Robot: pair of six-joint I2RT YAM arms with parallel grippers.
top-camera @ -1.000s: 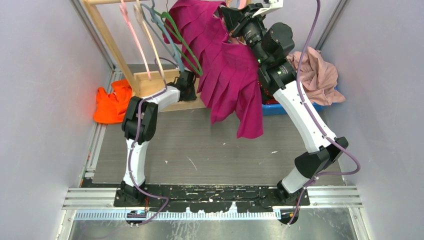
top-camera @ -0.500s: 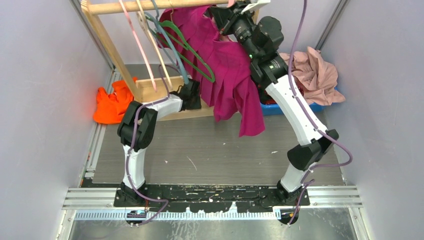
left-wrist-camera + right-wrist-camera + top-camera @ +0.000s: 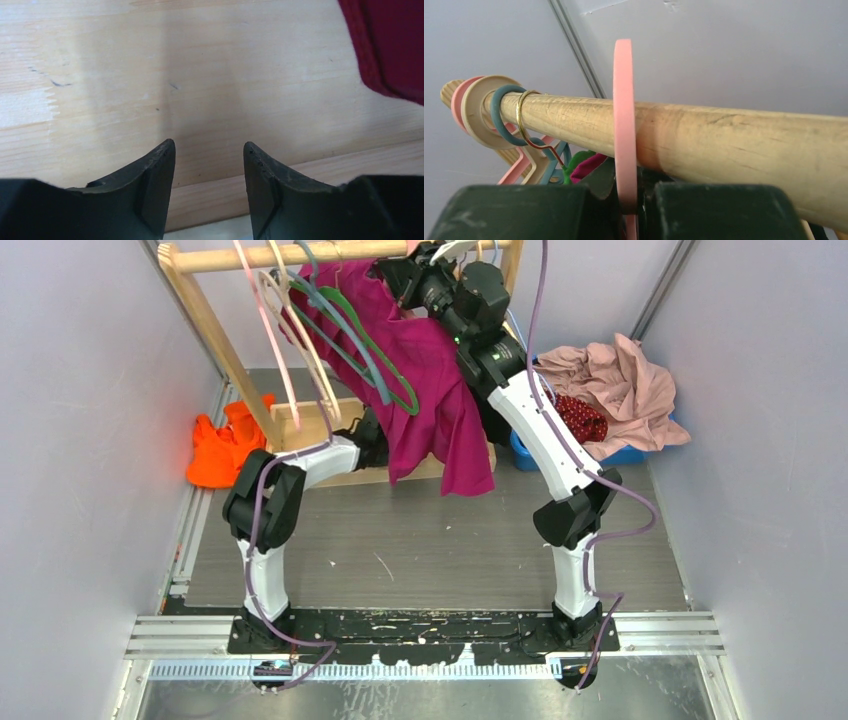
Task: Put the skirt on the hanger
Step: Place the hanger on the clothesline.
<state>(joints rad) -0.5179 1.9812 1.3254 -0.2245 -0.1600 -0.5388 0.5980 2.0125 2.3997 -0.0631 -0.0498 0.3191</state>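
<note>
The right claw [image 3: 634, 200] is clamped on the flat pink plastic hook of the hanger [image 3: 624, 125], which loops over the round, pale wooden rod [image 3: 734, 135]; only the wrist view shows this grip. Further along the rod sit a gold wire hook [image 3: 521, 112], a teal hook [image 3: 499, 117], a broad tan hook [image 3: 476, 112] and a 2nd pink hook [image 3: 456, 100]. The top view adds what hangs below: the pleated magenta skirt [image 3: 440, 390], draped from the rod down past the rack's base. The left claw [image 3: 209, 165] stands partly open with nothing between its dark, worn fingers, close over a smooth light-wood board [image 3: 125, 75]. Another garment [image 3: 580, 418], dark red with white dots, lies crumpled in the blue bin [image 3: 525, 455] under a pale pink garment [image 3: 620, 380], well apart from the hanger. 1 s ago the right arm and the magenta skirt were further right, hiding the dotted garment
</note>
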